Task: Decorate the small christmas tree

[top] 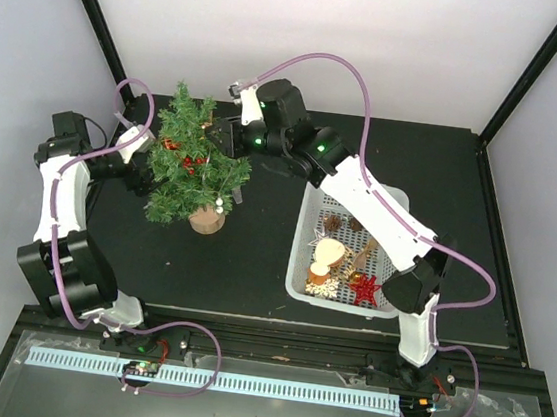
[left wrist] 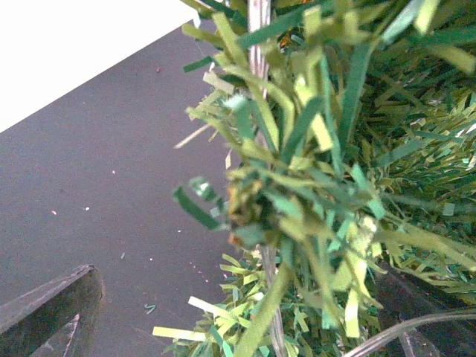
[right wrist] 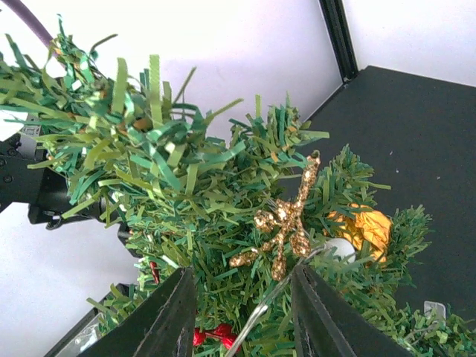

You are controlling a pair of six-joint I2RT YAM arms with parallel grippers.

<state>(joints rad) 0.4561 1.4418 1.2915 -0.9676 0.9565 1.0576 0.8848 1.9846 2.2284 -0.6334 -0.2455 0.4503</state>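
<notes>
The white basket (top: 298, 261) sits by the right side of the bench, with more decorations in it. The small christmas tree (top: 188, 163) stands tip up on its round wooden base (top: 207, 221) in the left half of the bench, midway between the near and far edges.

The left jaws come at it from the left edge. They are spread, with branches between them.

The right jaws reach in from the far right and are closer to the job. They are spread too and grip nothing. A gold ornament (right wrist: 281, 227) rests in the branches just ahead of them. Its thin loop (right wrist: 260, 316) runs back through the gap. I think the next move is to pull straight back, away from the tree.
</notes>
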